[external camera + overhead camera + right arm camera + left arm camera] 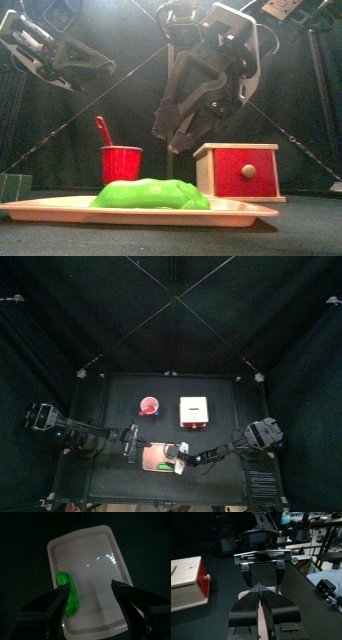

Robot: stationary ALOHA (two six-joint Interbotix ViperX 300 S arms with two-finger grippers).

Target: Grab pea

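Top view: right gripper [178, 461] hangs over the tray [151, 449]. Front view: the pea [150, 194] lies on the tray, before the red cup [122, 163]. Left wrist view: left gripper [260, 590] is pressed together. Right wrist view: right jaws spread above the tray, pea beside one.

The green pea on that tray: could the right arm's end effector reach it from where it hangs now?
Probably yes. The right end effector hangs open directly above the tray, and the pea lies uncovered by its one jaw, with nothing between them. It likely needs a slight sideways shift before descending.
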